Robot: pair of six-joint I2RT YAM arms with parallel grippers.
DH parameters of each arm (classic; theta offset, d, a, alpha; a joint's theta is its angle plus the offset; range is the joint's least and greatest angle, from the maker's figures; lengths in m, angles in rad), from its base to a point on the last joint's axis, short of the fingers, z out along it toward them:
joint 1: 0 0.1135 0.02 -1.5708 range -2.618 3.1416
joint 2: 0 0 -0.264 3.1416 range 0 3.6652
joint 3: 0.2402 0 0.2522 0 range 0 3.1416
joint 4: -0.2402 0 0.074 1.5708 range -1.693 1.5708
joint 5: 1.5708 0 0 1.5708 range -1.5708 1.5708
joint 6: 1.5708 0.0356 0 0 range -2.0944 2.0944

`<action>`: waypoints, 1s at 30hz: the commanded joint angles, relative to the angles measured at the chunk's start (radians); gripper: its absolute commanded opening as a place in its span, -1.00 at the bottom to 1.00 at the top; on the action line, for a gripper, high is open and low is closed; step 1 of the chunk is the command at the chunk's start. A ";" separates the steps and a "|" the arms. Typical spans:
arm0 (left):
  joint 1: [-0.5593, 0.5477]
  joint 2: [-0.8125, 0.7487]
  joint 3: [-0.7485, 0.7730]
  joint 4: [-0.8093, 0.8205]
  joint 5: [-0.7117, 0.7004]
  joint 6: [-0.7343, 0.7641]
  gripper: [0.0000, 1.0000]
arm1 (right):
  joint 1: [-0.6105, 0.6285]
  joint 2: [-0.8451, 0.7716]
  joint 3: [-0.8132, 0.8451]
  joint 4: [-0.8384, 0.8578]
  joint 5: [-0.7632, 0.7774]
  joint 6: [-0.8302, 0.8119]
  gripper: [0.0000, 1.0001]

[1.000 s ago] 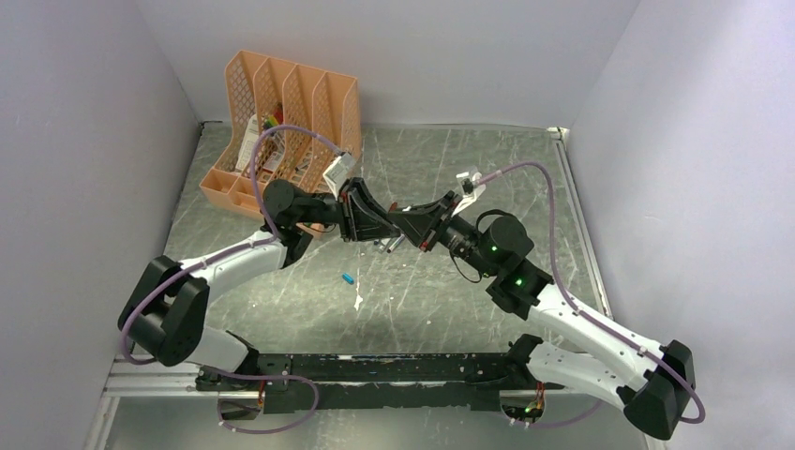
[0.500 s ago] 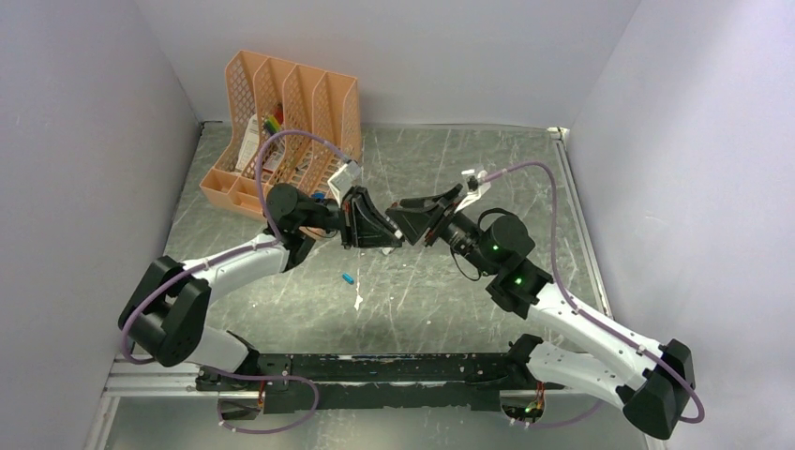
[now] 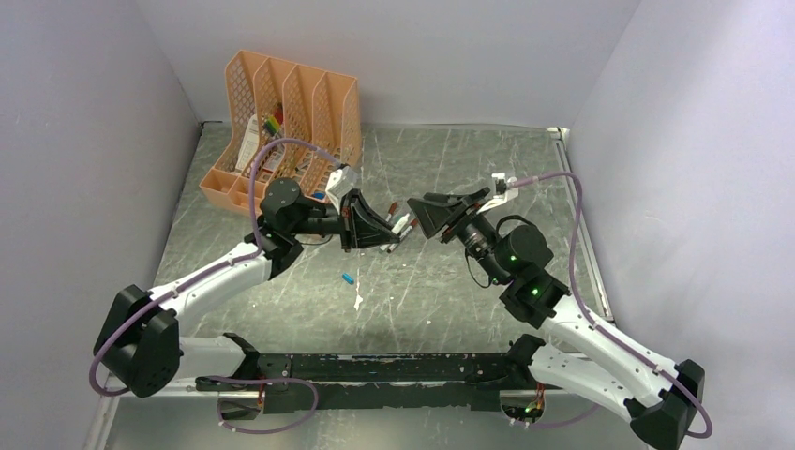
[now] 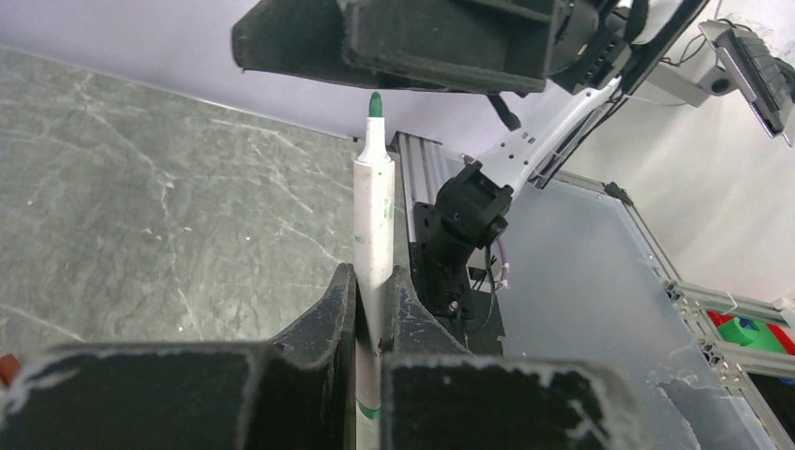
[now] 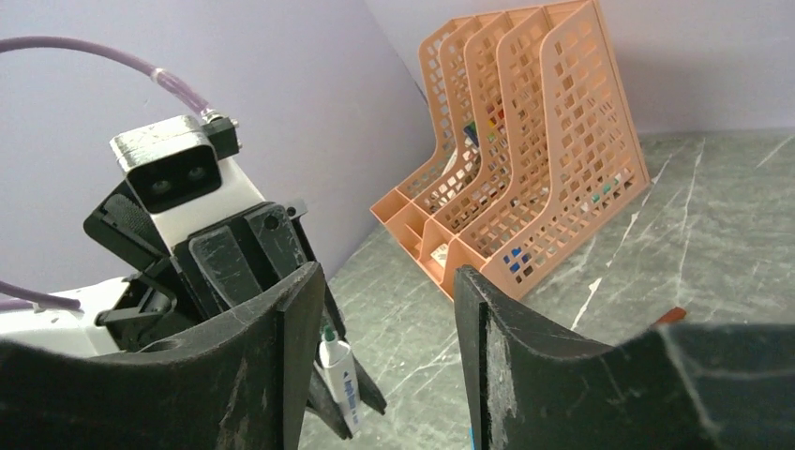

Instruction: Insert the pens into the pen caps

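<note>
- Step in hand, as I judge it: a capping try with no cap in play. The right gripper (image 3: pixel 420 214) stands spread and empty, facing the bare tip of the pen (image 4: pixel 373 206), so it needs a cap first.
- The left gripper (image 3: pixel 384 232) is pressed together on the pen, pinching it low on the barrel, just off the near right corner of the orange file rack (image 3: pixel 323 103). It would do best to hold level and quiet as the fixed half of the pair.
- The right gripper should fetch the teal cap (image 3: pixel 348 278), which lies on the marbled tabletop (image 3: pixel 469 169) well out from that same rack corner, toward the arm bases.
- The cap wants pinching by its closed end, with the mouth left clear of the pads.
- The cap's mouth should then come in along the barrel's own line. A skewed push would likely lever the pen round in so narrow a grip.
- Pen: a slim white-grey barrel with faint print on its side, narrowing to a neck and a small green-teal tip. Most of its length stands proud of the fingers, and it points away from the rack.
- Cap: a tiny, stubby teal-blue tube lying on its side — which end is open I cannot tell.
</note>
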 commanded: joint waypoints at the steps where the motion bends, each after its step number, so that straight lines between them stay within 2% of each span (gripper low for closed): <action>1: 0.002 0.017 0.019 -0.045 -0.038 0.033 -0.86 | -0.003 -0.024 -0.019 -0.017 -0.023 0.002 0.01; 5: 0.032 0.010 0.003 -0.041 -0.133 -0.003 -0.86 | -0.004 -0.053 -0.039 -0.034 -0.003 0.008 -0.06; 7: 0.073 -0.006 -0.001 -0.078 -0.197 -0.036 -0.86 | -0.003 -0.056 -0.038 -0.105 0.036 0.006 -0.16; 10: 0.151 -0.042 -0.020 -0.135 -0.275 -0.080 -0.86 | -0.001 -0.037 -0.040 -0.213 0.065 -0.001 -0.19; 14: 0.267 -0.098 -0.093 -0.080 -0.258 -0.158 -0.86 | 0.022 0.023 -0.085 -0.283 0.031 -0.001 -0.20; 18: 0.316 -0.122 -0.102 -0.145 -0.256 -0.146 -0.86 | 0.132 0.155 -0.079 -0.303 0.046 -0.037 -0.23; 22: 0.341 -0.137 -0.115 -0.136 -0.237 -0.163 -0.86 | 0.259 0.359 0.010 -0.334 0.122 -0.098 -0.47; 23: 0.348 -0.138 -0.121 -0.125 -0.227 -0.172 -0.87 | 0.278 0.412 0.036 -0.344 0.124 -0.111 -0.64; 24: 0.354 -0.140 -0.125 -0.115 -0.215 -0.181 -0.86 | 0.293 0.456 0.063 -0.349 0.119 -0.124 -0.90; 25: 0.361 -0.140 -0.130 -0.102 -0.203 -0.188 -0.86 | 0.301 0.501 0.087 -0.360 0.122 -0.124 -1.00; 28: 0.374 -0.135 -0.147 -0.045 -0.148 -0.209 -0.86 | 0.324 0.518 0.101 -0.326 0.192 -0.092 -1.00; 29: 0.377 -0.133 -0.153 -0.021 -0.126 -0.223 -0.86 | 0.326 0.484 0.071 -0.267 0.193 -0.087 -0.93; 30: 0.378 -0.133 -0.161 0.009 -0.110 -0.236 -0.86 | 0.325 0.433 0.039 -0.201 0.192 -0.084 -0.67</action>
